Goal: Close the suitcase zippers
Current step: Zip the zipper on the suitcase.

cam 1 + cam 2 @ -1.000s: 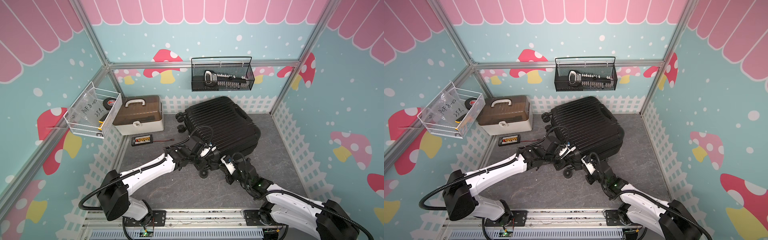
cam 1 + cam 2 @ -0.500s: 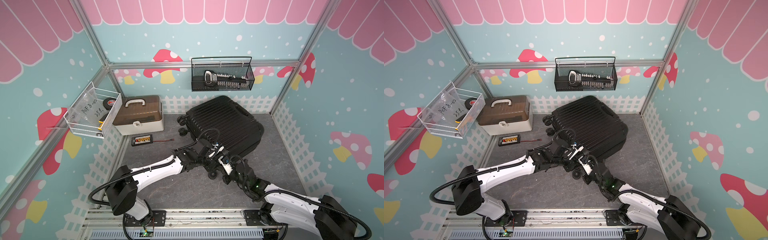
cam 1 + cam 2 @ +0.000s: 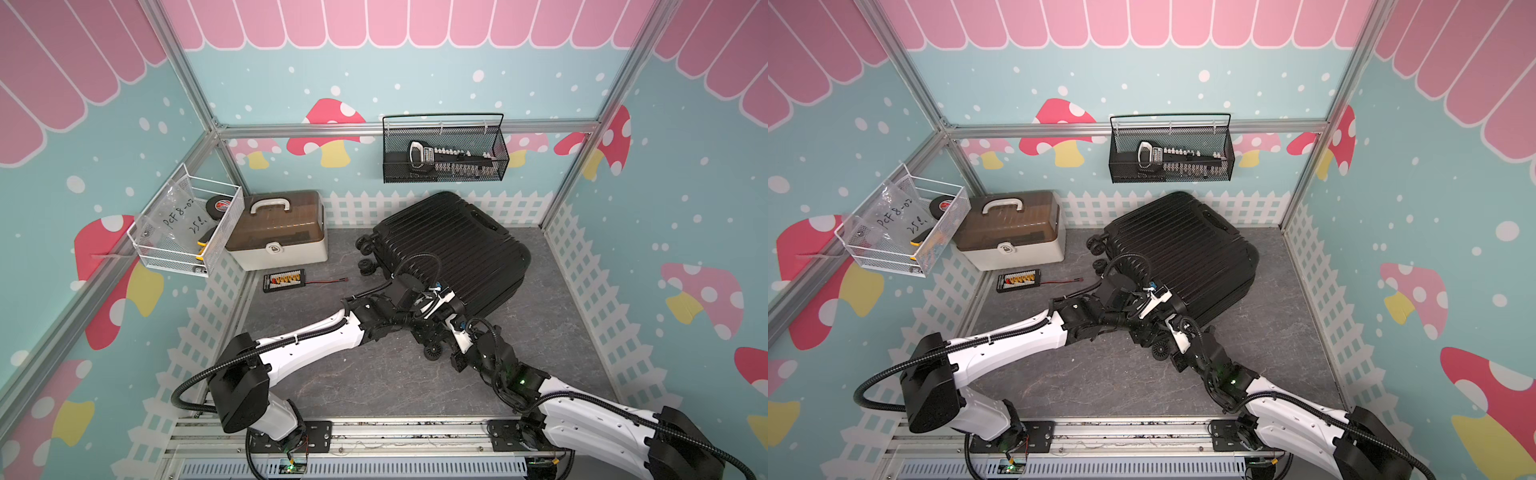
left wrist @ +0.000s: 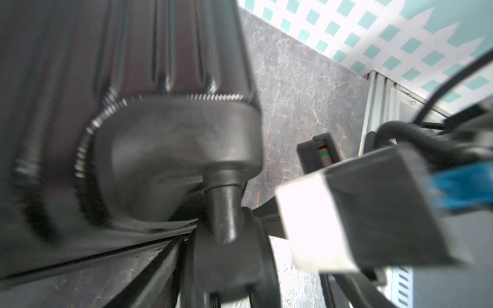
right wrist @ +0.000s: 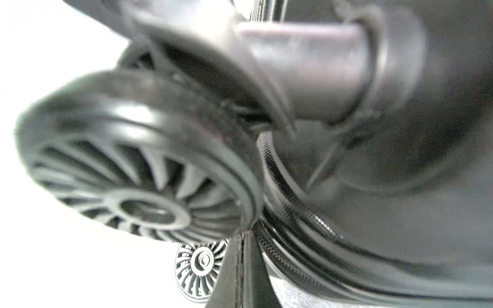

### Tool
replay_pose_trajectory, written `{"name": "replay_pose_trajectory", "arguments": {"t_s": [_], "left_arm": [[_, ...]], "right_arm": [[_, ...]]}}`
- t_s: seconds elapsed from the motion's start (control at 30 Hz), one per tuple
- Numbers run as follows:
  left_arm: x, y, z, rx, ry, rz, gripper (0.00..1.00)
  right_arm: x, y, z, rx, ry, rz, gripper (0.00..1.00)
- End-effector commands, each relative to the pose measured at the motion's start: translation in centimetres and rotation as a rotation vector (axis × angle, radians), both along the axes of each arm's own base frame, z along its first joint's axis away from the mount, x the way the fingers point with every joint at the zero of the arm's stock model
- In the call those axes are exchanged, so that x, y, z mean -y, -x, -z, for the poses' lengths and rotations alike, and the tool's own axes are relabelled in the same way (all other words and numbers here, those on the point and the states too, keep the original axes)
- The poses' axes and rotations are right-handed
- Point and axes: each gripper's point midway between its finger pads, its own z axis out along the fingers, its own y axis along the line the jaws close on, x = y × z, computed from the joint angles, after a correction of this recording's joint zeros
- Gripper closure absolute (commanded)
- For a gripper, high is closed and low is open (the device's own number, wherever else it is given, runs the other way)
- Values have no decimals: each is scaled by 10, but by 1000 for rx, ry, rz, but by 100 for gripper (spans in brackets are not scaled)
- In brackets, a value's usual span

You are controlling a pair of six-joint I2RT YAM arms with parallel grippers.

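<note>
one black suitcase [image 3: 457,249] lies flat on the grey floor [image 3: 374,382] near the back fence, three casters [image 3: 433,353] showing. two arms meet at its near corner. the right gripper [image 5: 241,248] is pinched tight beside the zipper track [image 5: 278,257]. the left gripper [image 3: 440,309] is well open. one toolbox [image 3: 276,232], two wall baskets [image 3: 444,153].

In both top views the suitcase [image 3: 457,249] has its near corner hidden behind the left arm [image 3: 316,336] and right arm [image 3: 582,403]. Both wrist views are blurred and crop the suitcase; the zippers [image 5: 281,257] show only as a short stretch.
</note>
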Motion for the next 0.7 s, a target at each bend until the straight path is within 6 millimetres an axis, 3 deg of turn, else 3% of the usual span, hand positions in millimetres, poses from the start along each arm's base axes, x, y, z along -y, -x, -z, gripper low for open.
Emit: {"name": "replay_pose_trajectory", "arguments": {"t_s": [0.0, 0.3, 0.5, 0.67], "left_arm": [[-15, -29, -50, 105, 75, -66, 22], [-111, -126, -81, 213, -6, -380, 21], [-173, -186, -69, 231, -127, -461, 21], [-193, -223, -52, 207, -140, -423, 21]], "right_arm": [[5, -5, -7, 34, -4, 44, 100], [5, -6, 0, 20, 17, 44, 100], [3, -5, -1, 22, 14, 32, 100], [2, -5, -1, 22, 14, 31, 100]]}}
